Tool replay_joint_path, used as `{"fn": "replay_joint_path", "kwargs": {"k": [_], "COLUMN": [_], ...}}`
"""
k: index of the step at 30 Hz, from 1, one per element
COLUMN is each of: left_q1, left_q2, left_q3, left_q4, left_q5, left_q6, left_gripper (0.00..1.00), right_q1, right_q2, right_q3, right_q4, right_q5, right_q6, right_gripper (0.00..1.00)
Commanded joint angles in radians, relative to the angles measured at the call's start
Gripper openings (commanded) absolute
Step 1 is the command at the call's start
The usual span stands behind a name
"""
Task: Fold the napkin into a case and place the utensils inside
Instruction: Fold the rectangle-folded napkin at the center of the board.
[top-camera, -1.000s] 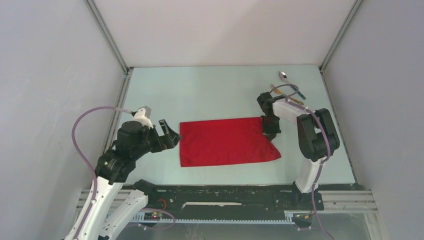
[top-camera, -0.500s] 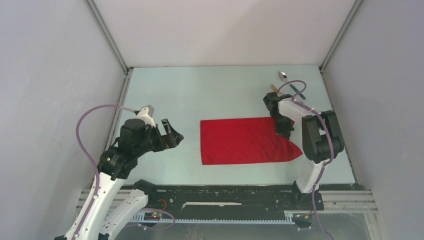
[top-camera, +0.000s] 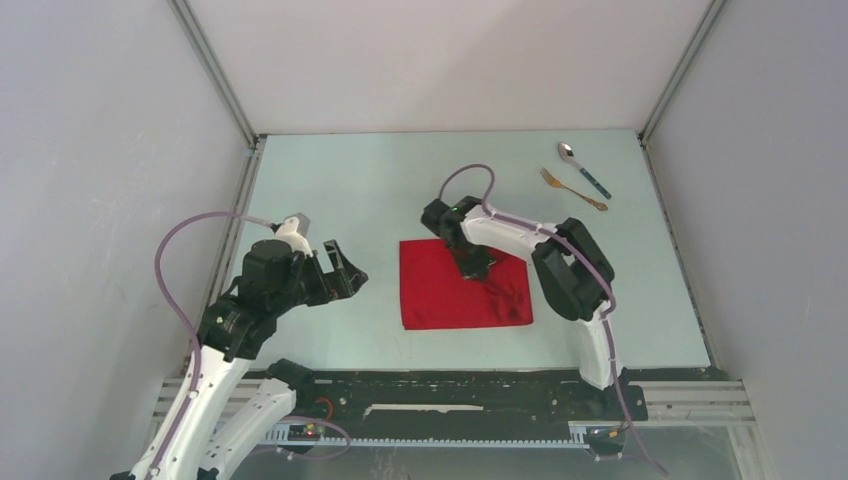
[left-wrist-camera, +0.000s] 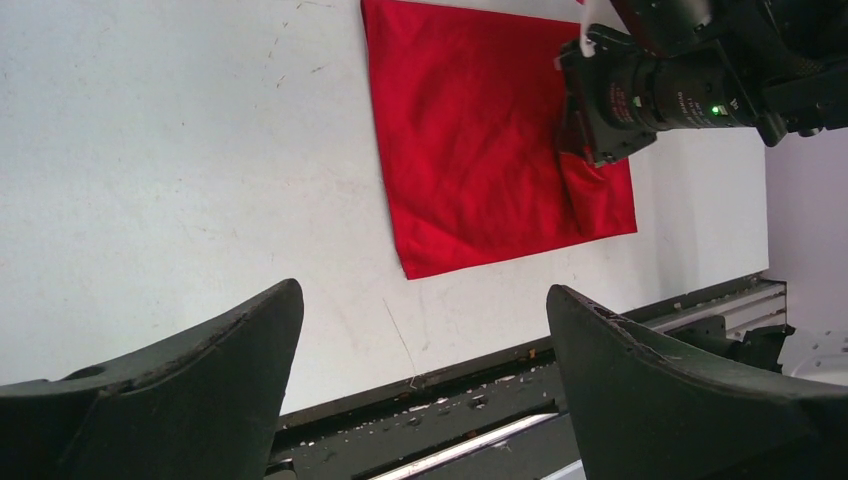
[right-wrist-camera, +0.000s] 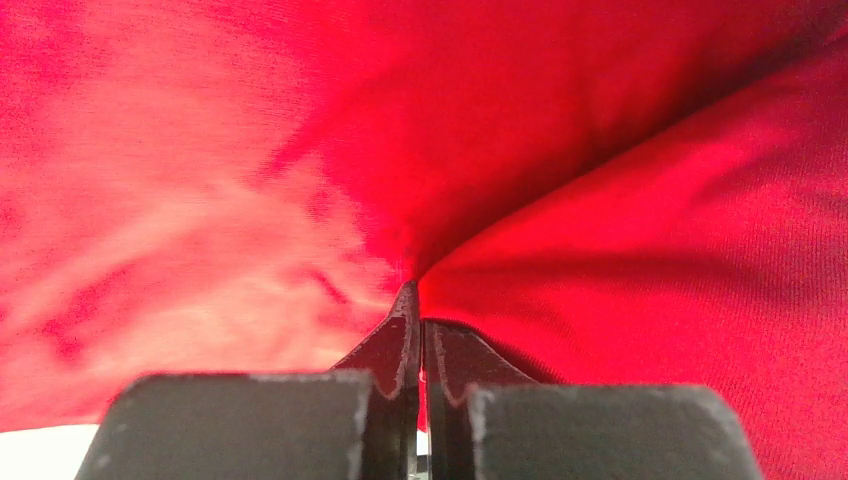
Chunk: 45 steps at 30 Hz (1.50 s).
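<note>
Right gripper (right-wrist-camera: 418, 300): fingers pressed together, with a pinch of red cloth caught at the tips. It sits low over the napkin, a little right of the cloth's middle.
Napkin (top-camera: 440, 295): bright red and slightly shiny. It lies flat on the table as a nearly square, doubled shape, near the middle of the table and toward the arms. The left part is smooth. The right part is rumpled, with creases running to the pinch.
Right arm (top-camera: 560, 270): bends over the napkin's right edge and hides part of it.
Writing: small white print on the right wrist's black housing (left-wrist-camera: 690, 95), beside a green light. It is too small to read.
Left gripper (left-wrist-camera: 422, 293): jaws spread wide with nothing between them. It is held left of the napkin and clear of its left edge.
Spoon (top-camera: 584, 168): silver bowl, dark teal handle. It lies at the far right of the table, well apart from the napkin.
Fork (top-camera: 572, 189): slim and gold-bronze, just beside the spoon on its near-left side.
Table (top-camera: 350, 180): pale and matte.
</note>
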Motion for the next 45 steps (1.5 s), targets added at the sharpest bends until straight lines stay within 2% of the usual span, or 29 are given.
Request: {"fn": "replay_joint_path", "kwargs": {"k": [1,9,19,45], "left_q1": [-0.004,-0.004,-0.004,-0.004], "left_q2": [-0.018,-0.038,-0.045,-0.056], "left_q3": [-0.005,-0.015,-0.023,-0.024], "left_q4": [0.020,0.008,0.006,-0.001], "left_q5": [0.012,0.004,0.008,0.011], "left_q6": [0.006,0.003,0.003,-0.002], "left_gripper": [1.00,1.00,1.00,1.00], "right_q1": [0.063,0.126,0.141,0.145], "right_q2": [0.061,0.143,0.196,0.284], "right_q3": [0.141,0.308,0.382,0.519], "right_q4": [-0.022,-0.003,0.008,-0.004], "right_q5": [-0.115,-0.272,-0.350,-0.387], "right_q6": [0.037,0.043,0.045,0.059], "right_gripper": [0.00,0.00,0.00,0.00]}}
